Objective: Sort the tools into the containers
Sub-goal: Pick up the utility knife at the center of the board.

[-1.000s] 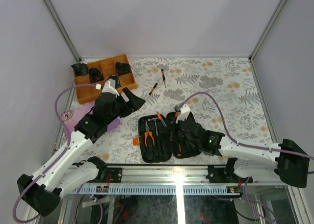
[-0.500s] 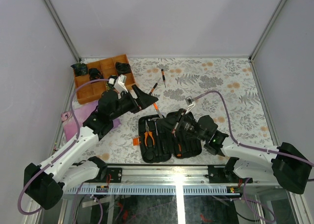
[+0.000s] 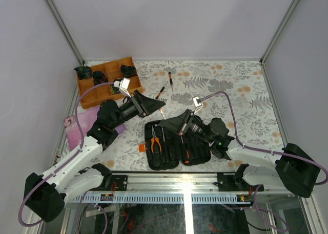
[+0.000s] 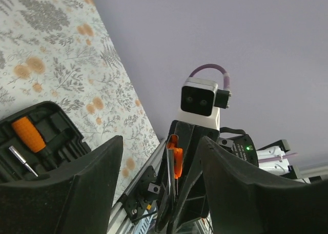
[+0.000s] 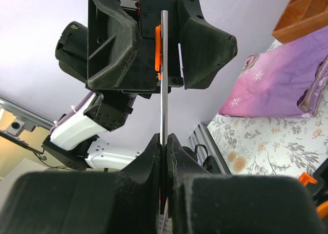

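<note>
Step in hand: by my reading, a mid-air handover of a thin driver [image 5: 164, 80] from the right arm to the left; it is hanging above the far-left corner of the open tool case [image 3: 169, 153].
Right side: the right gripper [image 5: 164, 142] is clenching the driver's bare steel shaft.
Left side: the left gripper [image 3: 156, 106] is closing, jaws apart on either side of the driver's orange handle end; a gap is showing beside the shaft, so no grasp yet.
In the case: pliers [image 3: 156, 142] and an orange-handled screwdriver [image 4: 28, 134] are sitting in their slots.
Loose on the desk [image 3: 230, 90]: two short drivers [image 3: 160, 92] [image 3: 170, 80] are lying far of the case, well apart from both arms.
Next move: probably calling for the left jaws to shut squarely on the handle before the right lets go; an early release is risking a drop onto the case.
Edges: the grippers are facing nose to nose, leaving little slack along the shaft; the wooden tray [image 3: 102, 65] is sitting just far-left of the left arm.
Open room: the desk right and far of the case is offering space for backing out.
</note>
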